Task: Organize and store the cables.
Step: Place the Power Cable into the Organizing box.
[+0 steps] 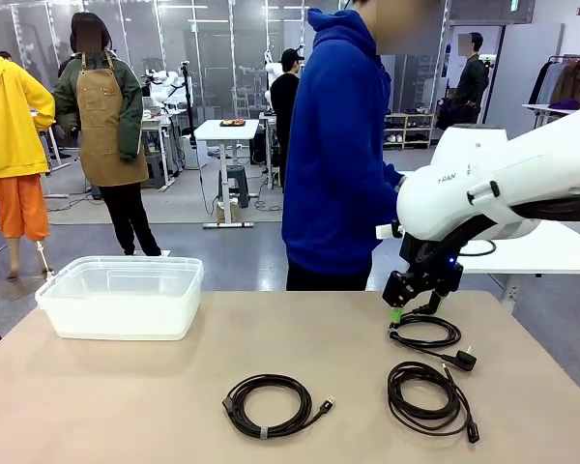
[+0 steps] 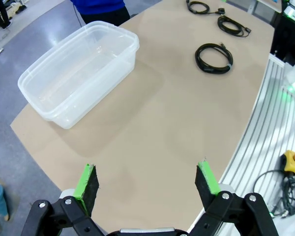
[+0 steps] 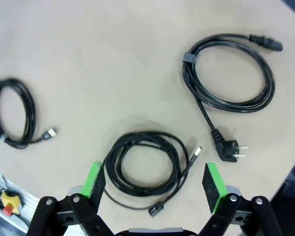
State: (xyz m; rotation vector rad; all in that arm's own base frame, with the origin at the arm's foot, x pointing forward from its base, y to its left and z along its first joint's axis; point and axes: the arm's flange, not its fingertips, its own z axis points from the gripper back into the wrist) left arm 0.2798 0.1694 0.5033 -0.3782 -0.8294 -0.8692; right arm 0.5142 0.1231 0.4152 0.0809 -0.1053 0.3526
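Locate three coiled cables on the table (image 1: 174, 387), all toward its right half, with none stored yet; find the power cord (image 1: 423, 334), with its two-pin plug (image 1: 462, 361), closest to the far right corner; find a second coil (image 1: 425, 398) just nearside of it and apart from it; find the banded USB cable (image 1: 268, 406) near the middle of the near edge.

Note the clear plastic bin (image 1: 126, 314) standing empty toward the far left corner, open-topped, presumably to receive the coils.

Confirm the right gripper (image 1: 398, 311) released, nothing held, hanging well above the second coil; viewed along its own fingers (image 3: 94, 178), framing the second coil too, but cannot tell which coil is aimed at.

Confirm the left gripper (image 2: 146, 172) released and empty, poised above bare table at the near left; probably parked clear of the working arm.

Judge the step as a first approach; expect a pinch across the bundled strands, not one loop, to keep the coil wound.
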